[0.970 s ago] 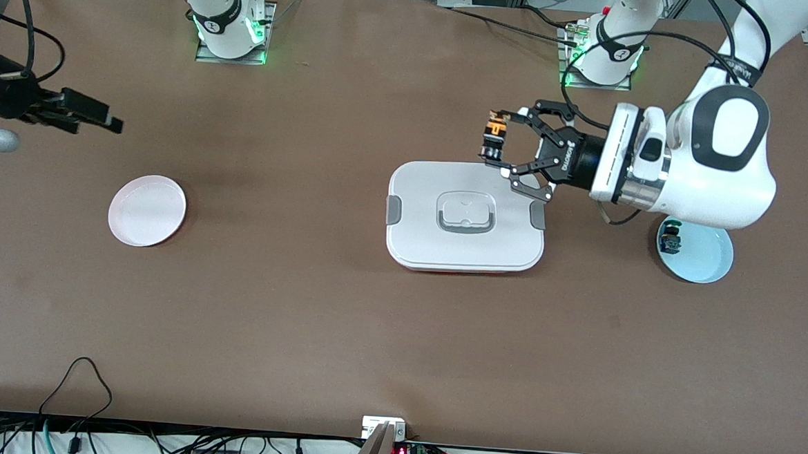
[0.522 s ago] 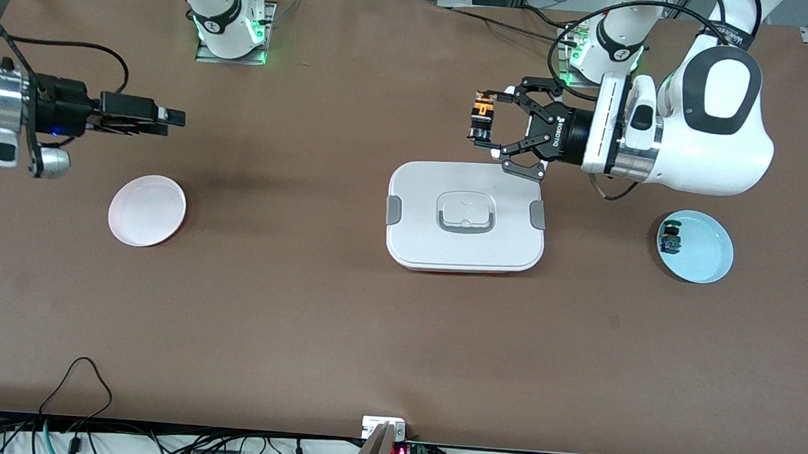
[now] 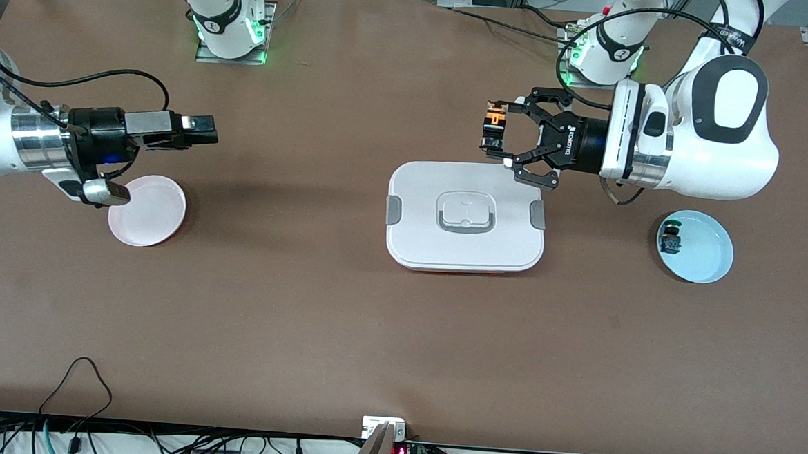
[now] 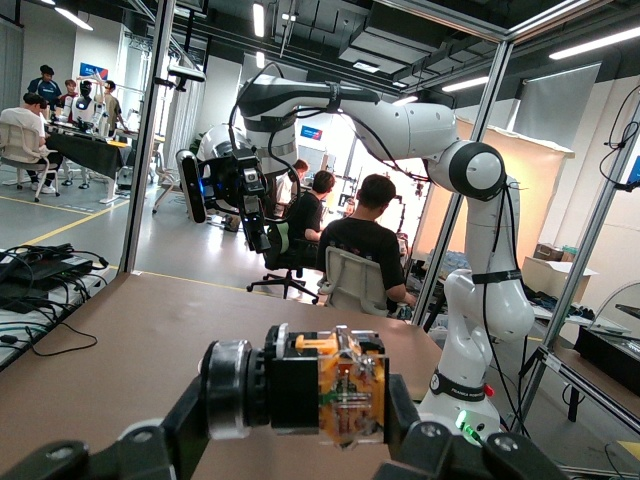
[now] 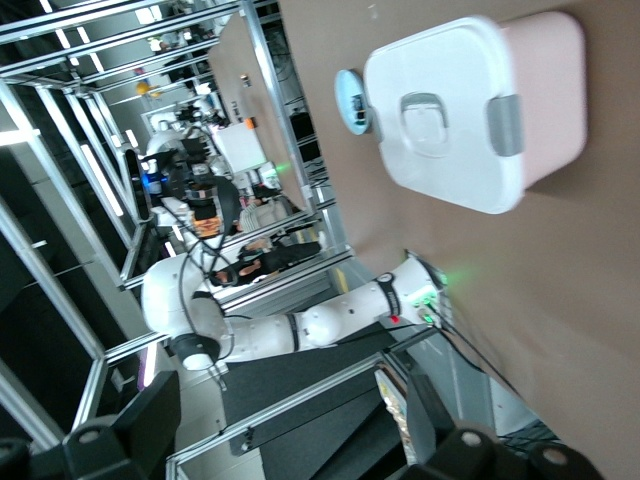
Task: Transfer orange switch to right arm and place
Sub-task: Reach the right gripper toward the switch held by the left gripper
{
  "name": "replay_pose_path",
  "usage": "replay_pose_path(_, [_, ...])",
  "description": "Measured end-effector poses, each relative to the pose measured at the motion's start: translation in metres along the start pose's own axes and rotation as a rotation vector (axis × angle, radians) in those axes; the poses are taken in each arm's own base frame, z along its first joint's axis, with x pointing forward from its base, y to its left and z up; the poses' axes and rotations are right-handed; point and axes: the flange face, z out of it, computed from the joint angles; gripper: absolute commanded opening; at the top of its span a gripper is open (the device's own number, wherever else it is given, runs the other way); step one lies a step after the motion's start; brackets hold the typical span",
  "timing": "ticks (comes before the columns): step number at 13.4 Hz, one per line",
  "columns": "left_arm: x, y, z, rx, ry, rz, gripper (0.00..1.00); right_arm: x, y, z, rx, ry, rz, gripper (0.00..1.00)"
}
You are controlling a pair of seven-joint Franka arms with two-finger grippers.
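Holding the orange switch [image 3: 493, 129] in the air, the left gripper [image 3: 500, 138] points sideways toward the right arm's end of the table, its fingers clamped on the switch. It hangs high over the edge of the white lidded container [image 3: 466, 216] that lies farthest from the front camera. In the left wrist view the switch [image 4: 320, 385] sits crosswise between the fingertips, black barrel at one end, orange body at the other.

Across the brown table [image 3: 303, 305], the right gripper [image 3: 198, 130] is also turned sideways, aimed at the left gripper, fingers spread apart and holding nothing. It hovers high above the table near the pink plate [image 3: 147, 211], well apart from the switch.

A light blue plate [image 3: 703, 253] lies at the left arm's end of the table, with a small green-capped switch [image 3: 669, 239] resting near its rim.
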Motion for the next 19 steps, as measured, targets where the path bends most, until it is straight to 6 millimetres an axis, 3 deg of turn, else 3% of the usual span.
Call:
replay_pose_path(4, [0.0,0.0,0.0,0.0,0.003,-0.001,0.0,0.018,-0.013,0.039,0.106,0.005,-0.005,1.0])
replay_pose_path(8, [0.001,0.0,0.0,0.003,0.015,-0.004,0.0,0.04,-0.016,0.116,0.265,0.033,0.105,1.0])
replay_pose_path(10, [0.001,0.0,0.0,0.003,0.017,-0.004,0.0,0.045,-0.018,0.144,0.297,0.058,0.159,1.0])
replay_pose_path(17, [0.002,0.0,0.0,0.004,0.024,-0.006,0.0,0.034,-0.04,0.265,0.36,0.13,0.292,1.0])
replay_pose_path(19, [0.002,0.0,0.0,0.004,0.024,-0.006,0.0,0.028,-0.042,0.292,0.361,0.157,0.31,1.0])
